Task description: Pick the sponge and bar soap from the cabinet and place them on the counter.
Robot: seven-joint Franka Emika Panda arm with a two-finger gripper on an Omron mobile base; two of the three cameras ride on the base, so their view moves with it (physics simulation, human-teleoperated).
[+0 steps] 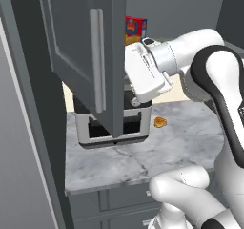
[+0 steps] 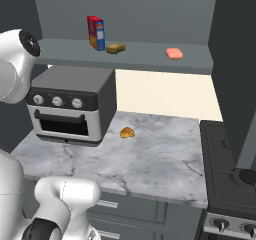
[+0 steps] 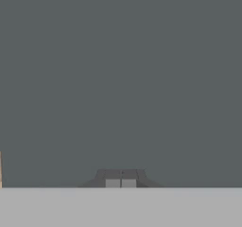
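On the grey shelf of the open cabinet the tan-yellow sponge lies just right of a red and yellow box. The salmon-pink bar soap lies further right on the same shelf. The marble counter runs below. My gripper is shut with nothing between its tips, and it faces a flat grey surface close up. In the left base view my white hand sits right against the inner edge of the open cabinet door, with the fingers hidden behind the door.
A silver toaster oven stands on the counter's left, under the shelf. A glossy orange lump lies beside it. A dark stove borders the counter's right end. The door's long bar handle faces the base.
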